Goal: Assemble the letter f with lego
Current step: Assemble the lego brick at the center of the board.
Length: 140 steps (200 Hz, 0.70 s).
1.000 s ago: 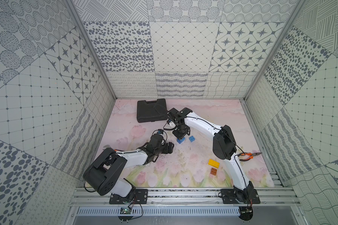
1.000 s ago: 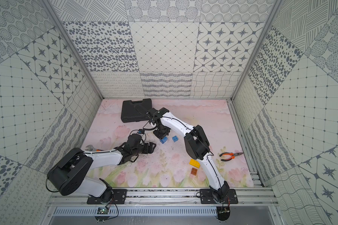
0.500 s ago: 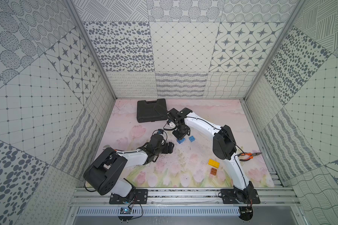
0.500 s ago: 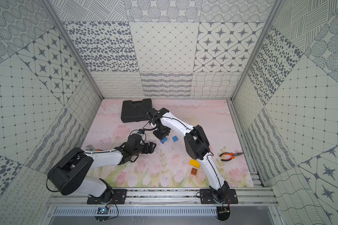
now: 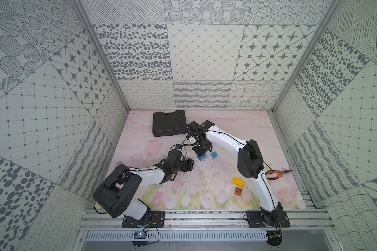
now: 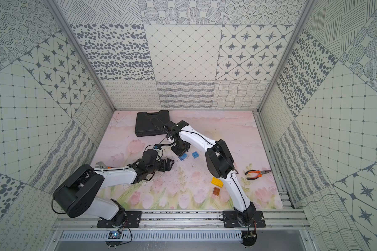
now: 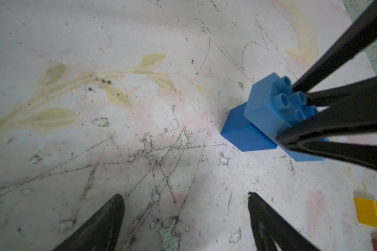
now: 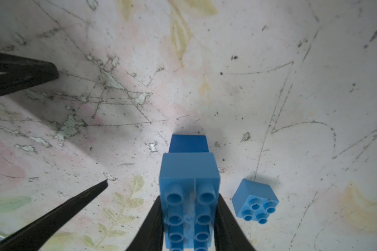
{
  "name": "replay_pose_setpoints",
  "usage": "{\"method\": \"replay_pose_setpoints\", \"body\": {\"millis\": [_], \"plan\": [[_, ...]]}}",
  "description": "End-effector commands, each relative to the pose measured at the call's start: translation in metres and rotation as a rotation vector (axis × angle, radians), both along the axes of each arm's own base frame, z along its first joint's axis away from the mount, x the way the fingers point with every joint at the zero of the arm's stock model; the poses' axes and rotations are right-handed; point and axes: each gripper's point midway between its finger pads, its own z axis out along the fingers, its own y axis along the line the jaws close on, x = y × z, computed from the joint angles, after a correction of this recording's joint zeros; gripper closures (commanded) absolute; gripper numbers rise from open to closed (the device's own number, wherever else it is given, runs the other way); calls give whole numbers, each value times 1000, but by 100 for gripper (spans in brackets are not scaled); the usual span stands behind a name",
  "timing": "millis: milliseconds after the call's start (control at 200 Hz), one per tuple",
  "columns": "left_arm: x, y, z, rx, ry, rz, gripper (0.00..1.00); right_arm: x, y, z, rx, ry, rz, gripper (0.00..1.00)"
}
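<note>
In a top view the stacked blue bricks are pinched mid-frame by the right gripper. In the left wrist view the left gripper is spread, empty (bottom edge). In the right wrist view the upper brick is gripped by its smooth side walls: judged light, rigid, slippery.

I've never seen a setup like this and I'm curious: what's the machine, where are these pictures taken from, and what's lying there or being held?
Two white robot arms stand in a patterned box. Two pictures look down from above; two come from cameras on the wrists. The right hand grips a light blue brick over a darker blue brick; the left hand is open and empty. On the flowered mat lie a second light blue brick, a yellow brick, a brown brick, pliers and a black case.
</note>
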Motion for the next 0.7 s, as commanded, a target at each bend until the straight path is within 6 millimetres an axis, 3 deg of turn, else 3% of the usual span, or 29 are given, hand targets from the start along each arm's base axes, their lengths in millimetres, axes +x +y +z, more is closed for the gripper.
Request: {"method": "replay_pose_setpoints", "body": {"millis": [0, 695], "plan": [[-1, 0, -4, 19, 12, -10, 10, -10, -7, -31, -63, 74, -4, 73], [-1, -2, -4, 19, 13, -20, 10, -24, -14, -57, -131, 159, -24, 78]]}}
